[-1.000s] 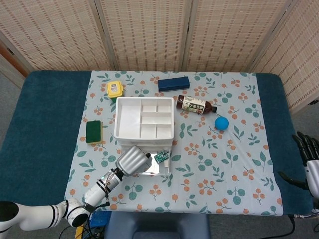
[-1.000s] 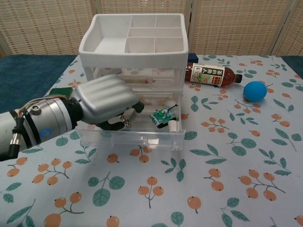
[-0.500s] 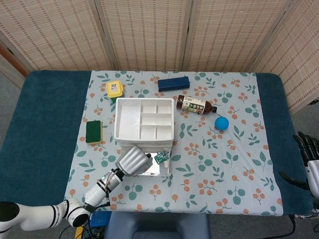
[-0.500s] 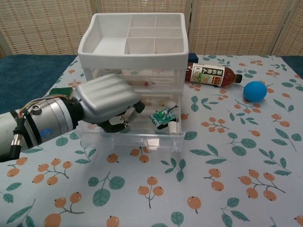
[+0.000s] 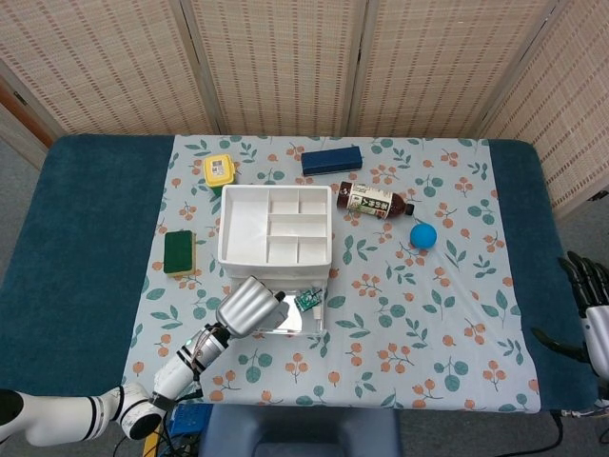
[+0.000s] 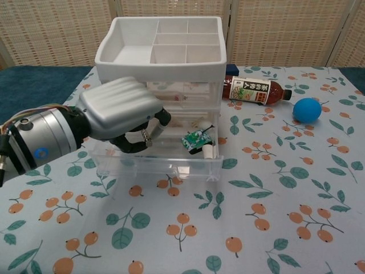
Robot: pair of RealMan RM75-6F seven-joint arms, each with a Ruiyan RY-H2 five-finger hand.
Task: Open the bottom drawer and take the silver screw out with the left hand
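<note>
The white drawer unit point(image 5: 276, 227) point(image 6: 162, 54) stands mid-table with its clear bottom drawer point(image 6: 157, 161) point(image 5: 306, 322) pulled out. My left hand point(image 6: 120, 114) point(image 5: 247, 305) hovers over the drawer's left half with its fingers curled down. It pinches the small silver screw point(image 6: 146, 136) between thumb and fingertip, just above the drawer's floor. A green circuit board point(image 6: 194, 140) and a white cylinder point(image 6: 208, 152) lie in the drawer's right half. My right hand point(image 5: 594, 309) hovers at the table's far right edge with fingers spread, holding nothing.
Right of the drawers lie a brown bottle point(image 6: 254, 91) and a blue ball point(image 6: 308, 109). A green sponge point(image 5: 178, 252), a yellow box point(image 5: 219, 170) and a dark blue box point(image 5: 331, 159) sit left and behind.
My left hand has lifted a little, carrying the silver screw up from the drawer floor. The right hand has not moved.
</note>
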